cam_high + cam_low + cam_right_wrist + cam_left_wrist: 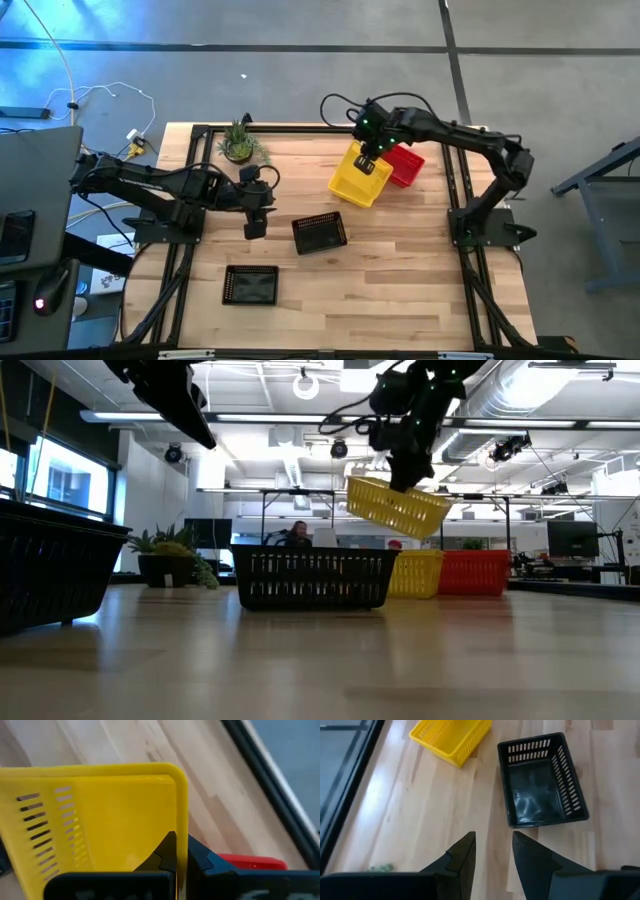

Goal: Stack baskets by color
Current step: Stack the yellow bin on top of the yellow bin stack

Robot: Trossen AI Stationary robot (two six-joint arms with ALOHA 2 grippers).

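We see the right gripper (374,160) clamped on the rim of a yellow basket (358,180), holding it tilted in the air above the far right part of the wooden table (400,260). In the low view that basket (398,508) hangs clear of the tabletop, slanting down toward the right, directly over another yellow basket (418,574) that sits on the table. In the right wrist view the fingers (169,851) pinch the yellow wall (100,815) from both sides. A red basket (405,165) rests just beside the yellow ones, toward the right edge; the low view shows it (473,572) touching or nearly touching the seated yellow one.

The left gripper (256,222) hovers over the table's left-middle, its fingers (462,857) parted and holding nothing. Just ahead of it, a black basket (320,233) stands upright and empty (541,780). A second black basket (250,285) lies nearer the front edge, well apart from the first; we see nothing in it. A small green potted plant (238,143) stands near the far left corner.
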